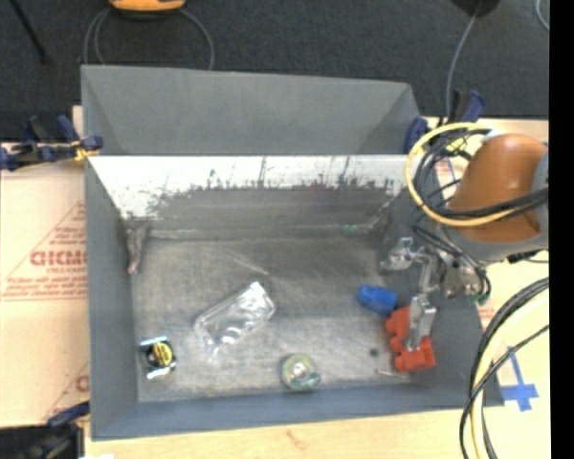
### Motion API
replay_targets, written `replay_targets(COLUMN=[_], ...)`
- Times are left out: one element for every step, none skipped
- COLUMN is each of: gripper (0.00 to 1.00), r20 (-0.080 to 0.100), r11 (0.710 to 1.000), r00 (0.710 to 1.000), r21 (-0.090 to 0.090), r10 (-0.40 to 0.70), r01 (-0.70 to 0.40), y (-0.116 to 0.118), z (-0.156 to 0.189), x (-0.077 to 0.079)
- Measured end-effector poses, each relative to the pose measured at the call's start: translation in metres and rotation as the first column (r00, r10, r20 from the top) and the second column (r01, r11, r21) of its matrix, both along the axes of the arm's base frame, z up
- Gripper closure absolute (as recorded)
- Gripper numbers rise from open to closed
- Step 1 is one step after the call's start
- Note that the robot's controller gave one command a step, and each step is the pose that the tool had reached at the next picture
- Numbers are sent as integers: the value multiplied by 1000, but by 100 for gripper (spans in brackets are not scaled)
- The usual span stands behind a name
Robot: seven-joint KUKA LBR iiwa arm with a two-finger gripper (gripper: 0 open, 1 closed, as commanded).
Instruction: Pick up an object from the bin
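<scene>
Greenish ball by near wall – gripper low over red piece at right of bin, blue item just beside – claw opening: can't tell.

The tool hides part of the red thing beneath it.

You're getting fairly bright, even light from overhead here. The upper band of the back wall of the bin glares almost white, while its bottom stays a flat mid grey. The clear plastic bag throws a few glints, the orange wrist cover has a soft sheen, and shadows under things are faint.
</scene>
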State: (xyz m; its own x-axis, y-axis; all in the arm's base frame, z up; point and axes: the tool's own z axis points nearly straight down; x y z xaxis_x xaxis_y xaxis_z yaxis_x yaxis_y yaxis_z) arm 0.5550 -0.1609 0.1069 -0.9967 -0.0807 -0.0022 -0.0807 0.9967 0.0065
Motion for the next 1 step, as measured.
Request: replay_targets(gripper=[0], r20=[8], r11=[974], r00=[974], r21=[-4], r10=[-227], r01=[227], y=[8], z=[-34], x=[-8])
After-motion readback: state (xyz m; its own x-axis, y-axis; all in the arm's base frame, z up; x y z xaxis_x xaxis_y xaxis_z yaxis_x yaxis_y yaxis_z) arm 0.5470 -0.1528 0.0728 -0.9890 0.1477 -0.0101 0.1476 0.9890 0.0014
